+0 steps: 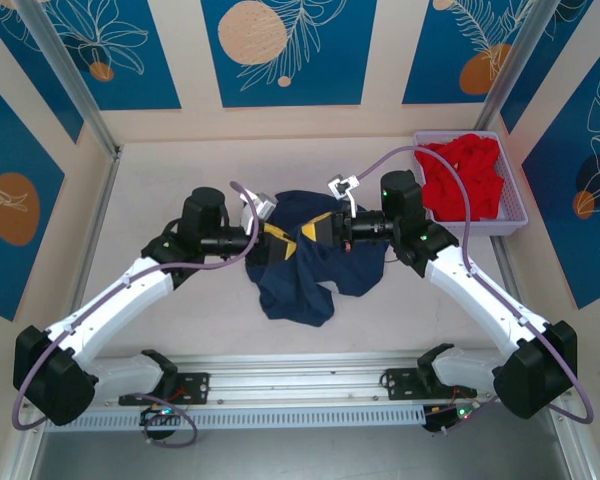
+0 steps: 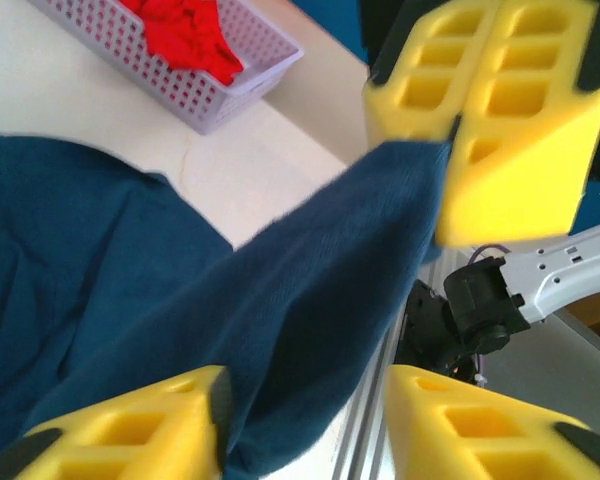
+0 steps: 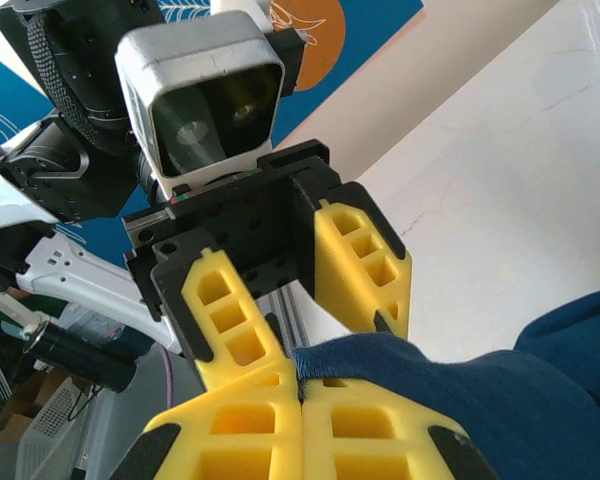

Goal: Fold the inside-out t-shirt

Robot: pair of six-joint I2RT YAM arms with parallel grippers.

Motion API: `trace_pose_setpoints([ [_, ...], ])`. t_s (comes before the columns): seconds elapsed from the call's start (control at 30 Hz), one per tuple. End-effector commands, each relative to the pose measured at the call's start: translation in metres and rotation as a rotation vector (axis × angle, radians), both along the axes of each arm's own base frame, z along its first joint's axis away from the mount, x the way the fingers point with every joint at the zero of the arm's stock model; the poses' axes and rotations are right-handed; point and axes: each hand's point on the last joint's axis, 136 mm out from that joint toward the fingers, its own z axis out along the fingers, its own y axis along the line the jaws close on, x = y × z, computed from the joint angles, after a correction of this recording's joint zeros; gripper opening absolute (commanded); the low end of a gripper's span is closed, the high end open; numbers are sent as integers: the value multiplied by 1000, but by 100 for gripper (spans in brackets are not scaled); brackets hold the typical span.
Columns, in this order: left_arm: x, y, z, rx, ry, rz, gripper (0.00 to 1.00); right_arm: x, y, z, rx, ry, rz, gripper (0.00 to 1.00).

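Observation:
The inside-out t-shirt (image 1: 300,285), dark navy, lies crumpled in the middle of the table, with one part lifted between the two grippers. My right gripper (image 1: 310,233) is shut on an edge of the shirt (image 3: 500,400), and the pinch shows at its yellow fingertips (image 3: 302,375). Facing it, tip to tip, my left gripper (image 1: 278,240) stands open. A fold of the shirt (image 2: 130,270) hangs between its jaws (image 2: 305,400) and brushes the left finger (image 2: 130,430). In the left wrist view the right gripper (image 2: 452,130) clamps the cloth from above.
A lilac basket (image 1: 515,215) holding a bright red garment (image 1: 465,175) stands at the back right; it also appears in the left wrist view (image 2: 210,100). An aluminium rail (image 1: 300,375) runs along the near edge between the arm bases. Walls close in the table's sides.

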Motion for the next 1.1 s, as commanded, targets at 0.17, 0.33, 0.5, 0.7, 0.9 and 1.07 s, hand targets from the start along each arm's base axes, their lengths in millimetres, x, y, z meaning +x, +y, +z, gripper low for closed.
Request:
trace_pose_setpoints([
  [0.17,-5,8,13,81,-137,4,61,-7,2,13,-4,23,26,0],
  [0.33,-2,-6,20,117,-185,-27,64,-6,3,13,-8,38,33,0],
  [0.5,-3,-22,24,116,-203,-75,64,-6,4,13,-5,48,43,0],
  [0.7,4,-26,7,156,-173,-70,33,-5,2,15,-4,51,27,0],
  [0.9,7,-23,7,128,-160,-43,0,2,-2,14,-8,73,-7,4],
  [1.07,11,-8,20,-1,-110,-18,0,13,-25,-2,-59,56,-119,36],
])
